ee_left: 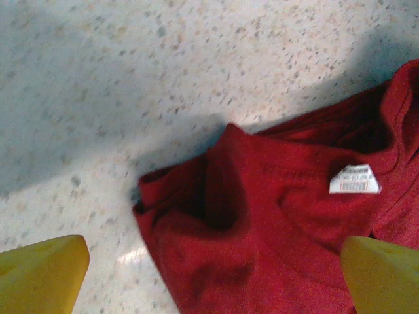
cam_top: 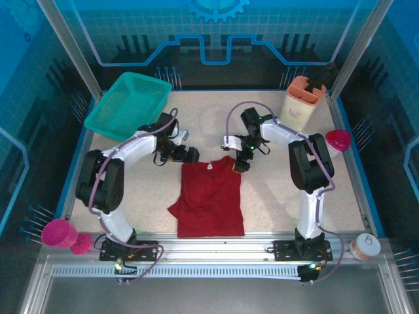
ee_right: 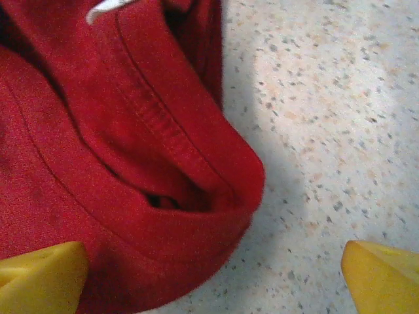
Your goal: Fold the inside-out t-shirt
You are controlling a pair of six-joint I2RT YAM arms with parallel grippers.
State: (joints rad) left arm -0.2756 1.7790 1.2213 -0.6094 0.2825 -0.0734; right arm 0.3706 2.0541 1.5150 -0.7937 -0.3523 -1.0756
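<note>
T-shirt (cam_top: pixel 209 196) dark red; tag (ee_left: pixel 354 179) white; table (cam_top: pixel 275 190) beige, dark-speckled; basket (cam_top: pixel 127 104), far left, teal; left fingertips (ee_left: pixel 42 275) yellow; cup (cam_top: pixel 338 139), right, pink; holder (cam_top: pixel 301 104), far right, cream with orange top

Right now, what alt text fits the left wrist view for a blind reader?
A dark red t-shirt lies rumpled on a speckled table, white tag showing at its neck. Two yellow fingers stand wide apart in the bottom corners, holding nothing.

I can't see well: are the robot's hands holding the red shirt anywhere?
No, nothing is held. The left gripper and right gripper stand open over the t-shirt's neck-end corners.
</note>
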